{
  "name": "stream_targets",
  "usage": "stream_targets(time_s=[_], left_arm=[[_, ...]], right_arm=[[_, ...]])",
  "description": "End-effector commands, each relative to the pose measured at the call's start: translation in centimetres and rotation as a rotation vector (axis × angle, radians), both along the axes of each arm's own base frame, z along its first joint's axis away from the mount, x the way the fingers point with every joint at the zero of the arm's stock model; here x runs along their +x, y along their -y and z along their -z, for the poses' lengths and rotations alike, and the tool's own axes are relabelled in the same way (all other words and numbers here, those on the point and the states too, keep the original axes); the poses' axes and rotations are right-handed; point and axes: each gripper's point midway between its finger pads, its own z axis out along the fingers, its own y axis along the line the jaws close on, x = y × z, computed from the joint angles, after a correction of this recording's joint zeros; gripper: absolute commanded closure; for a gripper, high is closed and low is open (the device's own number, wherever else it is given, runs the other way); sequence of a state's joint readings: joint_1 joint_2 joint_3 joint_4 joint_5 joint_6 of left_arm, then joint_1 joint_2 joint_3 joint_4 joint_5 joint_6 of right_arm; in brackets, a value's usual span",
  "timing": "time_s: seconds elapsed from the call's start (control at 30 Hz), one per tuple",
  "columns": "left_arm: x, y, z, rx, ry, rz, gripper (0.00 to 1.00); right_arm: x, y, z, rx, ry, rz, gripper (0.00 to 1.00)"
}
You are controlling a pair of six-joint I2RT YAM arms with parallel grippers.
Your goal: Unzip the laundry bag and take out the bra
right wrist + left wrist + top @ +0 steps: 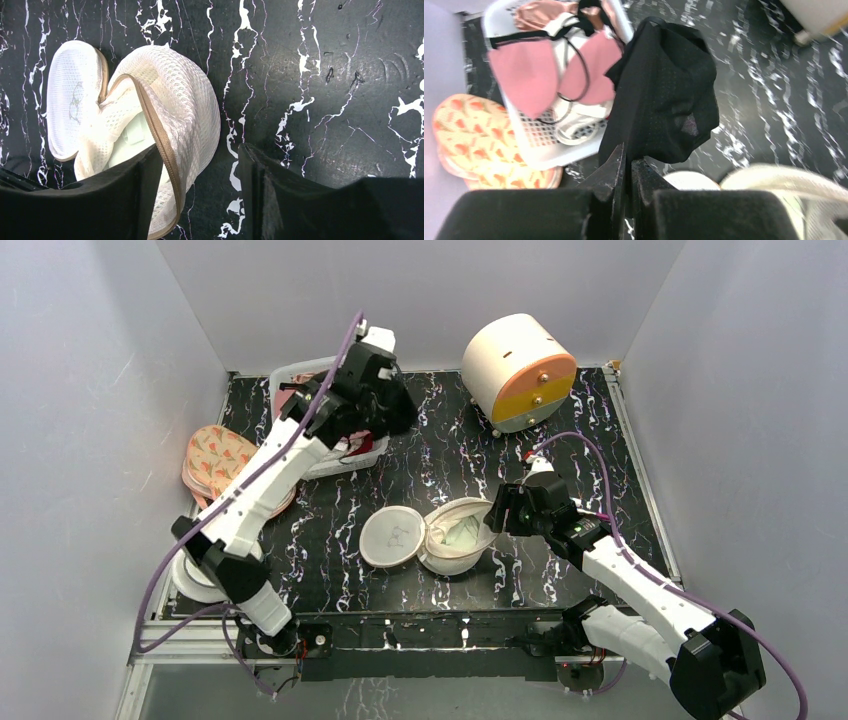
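fingers [613, 167] of our left gripper [628, 156] are pinched almost together on a black bra [669, 100], which hangs from them in a bunched fold. it is held just beside a white basket [531, 145] at the far left of the table [325, 75]. the basket holds pink bras [524, 75], and flowered peach pads [464, 130] lie stacked to its left. our right gripper [197, 152] is spread wide and holds nothing. it sits low beside the white mesh laundry bag [175, 95], with one finger at the bag's tan zip edge; we cannot tell whether it touches. the bag lies near the middle of the table, unzipped, with its round flap [392, 537] folded out flat to the left. a white and orange drum [518, 370] stands at the far right.
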State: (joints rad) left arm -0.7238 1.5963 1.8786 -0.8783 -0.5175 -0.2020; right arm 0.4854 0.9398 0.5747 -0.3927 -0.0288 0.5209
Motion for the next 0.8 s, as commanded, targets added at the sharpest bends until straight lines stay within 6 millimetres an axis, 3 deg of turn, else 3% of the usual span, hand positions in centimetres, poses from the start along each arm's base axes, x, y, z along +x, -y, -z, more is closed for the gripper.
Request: stream_targets(time_s=[0.0,0.17,0.27,0.33,0.43,0.5,0.67,0.77], left_arm=[[3.5,-4.3,-3.8,0.078,0.111,-0.138,1.0],[9.0,-7.8,-7.5,0.261,0.274,-0.305,1.0],[12.6,-9.7,-7.8,0.389,0.334,-0.36,1.0],[14.4,-10.7,-7.0,0.553,0.339,-0.374,1.0],[15.9,-10.8,-3.9,0.695,0.317,-0.36,1.0],[15.9,-10.6,0.1,0.703,0.246,-0.299,1.0],[12.9,-9.8,8.8,0.598,0.052,-0.143,1.0],[10.7,-10.7,12.0,0.606,-0.022,-0.136,1.0]], right_arm=[[0.7,-0.4,-1.3,0.013,0.055,-0.011,0.43],[0.6,-0.5,-0.9,0.015,0.046,-0.022,0.4],[0.6,-0.6,-0.8,0.014,0.043,-0.025,0.4],[0.5,-0.6,-0.8,0.015,0.042,-0.027,0.4],[0.4,-0.6,-1.0,0.019,0.046,-0.029,0.4],[0.5,-0.6,-1.2,0.023,0.055,-0.027,0.4],[0.5,-0.6,-1.1,0.023,0.057,-0.029,0.4],[0.4,-0.6,-0.9,0.022,0.05,-0.031,0.4]])
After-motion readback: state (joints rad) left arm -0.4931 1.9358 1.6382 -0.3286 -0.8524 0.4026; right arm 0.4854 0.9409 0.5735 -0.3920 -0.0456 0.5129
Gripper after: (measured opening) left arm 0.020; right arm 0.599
